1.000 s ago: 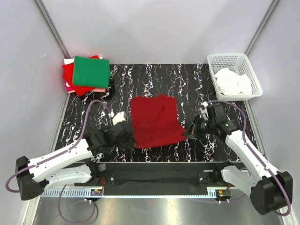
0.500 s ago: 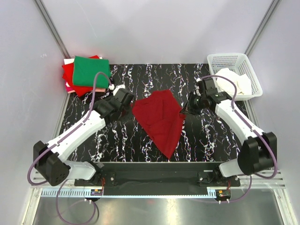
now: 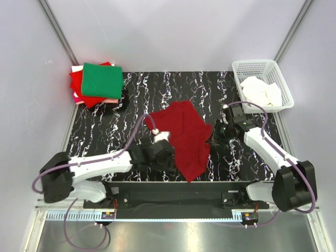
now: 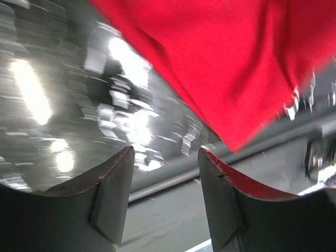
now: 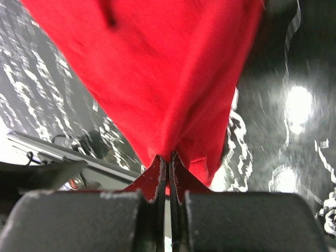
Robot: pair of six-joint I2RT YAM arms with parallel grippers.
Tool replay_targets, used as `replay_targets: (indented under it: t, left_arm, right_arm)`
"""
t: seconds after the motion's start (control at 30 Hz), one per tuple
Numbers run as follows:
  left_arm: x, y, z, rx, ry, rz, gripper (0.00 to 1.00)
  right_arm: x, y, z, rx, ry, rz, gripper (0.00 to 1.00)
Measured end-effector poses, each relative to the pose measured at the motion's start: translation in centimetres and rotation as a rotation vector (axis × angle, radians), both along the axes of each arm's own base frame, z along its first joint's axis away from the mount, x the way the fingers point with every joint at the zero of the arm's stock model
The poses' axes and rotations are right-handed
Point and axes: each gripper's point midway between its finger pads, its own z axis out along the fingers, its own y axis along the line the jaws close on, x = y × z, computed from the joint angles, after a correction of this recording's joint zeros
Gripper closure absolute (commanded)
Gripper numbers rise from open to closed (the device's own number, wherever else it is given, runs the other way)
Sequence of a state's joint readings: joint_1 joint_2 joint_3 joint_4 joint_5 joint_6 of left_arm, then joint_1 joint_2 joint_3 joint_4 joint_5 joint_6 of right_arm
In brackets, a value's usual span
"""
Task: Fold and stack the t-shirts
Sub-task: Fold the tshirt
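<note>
The white basket (image 3: 255, 62), beyond my right tool (image 5: 168, 160), holds white cloths (image 3: 261, 92). My right tool, its arm reaching inward, pinches an edge of the dark red t-shirt (image 3: 181, 134). My left tool (image 4: 165, 155), fingers spread and holding nothing, lies low along the front edge of the desk (image 3: 210, 89), just beside the shirt's near corner. The folded t-shirts (image 3: 100, 81) are stacked far ahead-left of it, with open desk between.

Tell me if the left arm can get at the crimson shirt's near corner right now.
Probably yes: the left claw is open, and a corner of the crimson shirt lies just ahead of it with nothing between. The right claw pinches the opposite edge, clear of that path.
</note>
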State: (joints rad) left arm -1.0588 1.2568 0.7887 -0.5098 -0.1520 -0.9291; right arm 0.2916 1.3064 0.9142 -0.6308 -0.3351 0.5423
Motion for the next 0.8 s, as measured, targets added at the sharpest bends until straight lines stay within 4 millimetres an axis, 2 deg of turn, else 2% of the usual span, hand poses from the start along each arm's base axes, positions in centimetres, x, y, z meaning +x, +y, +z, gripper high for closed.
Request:
replay_targets:
  t: [0.13,0.3,0.43,0.57,0.73,0.8]
  left_arm:
    - [-2.9,-3.7,-1.6,0.012,0.011,-0.092,0.41]
    - [-4.9,-7.2,-2.5,0.071,-0.009,-0.162,0.41]
    - [-5.4,-9.6,-2.4,0.081,-0.024,-0.181,0.41]
    - [-5.5,-9.5,-2.8,0.101,-0.016,-0.15,0.4]
    - [-5.4,-7.1,-3.5,0.165,-0.002,-0.077,0.39]
    - [-5.8,-5.4,-4.0,0.172,0.013,-0.047,0.39]
  right_arm:
    - [-3.1,-0.8,-2.2,0.011,0.044,-0.048,1.0]
    - [-7.2,-2.0,-5.2,0.022,0.113,-0.124,1.0]
    - [-8.0,-2.5,-5.7,0.018,0.118,-0.156,1.0]
    - [-7.8,-2.5,-5.5,0.017,0.107,-0.163,1.0]
    - [-7.8,-2.4,-5.4,0.026,0.109,-0.162,1.0]
    - [-7.9,-2.1,-5.4,0.046,0.105,-0.159,1.0]
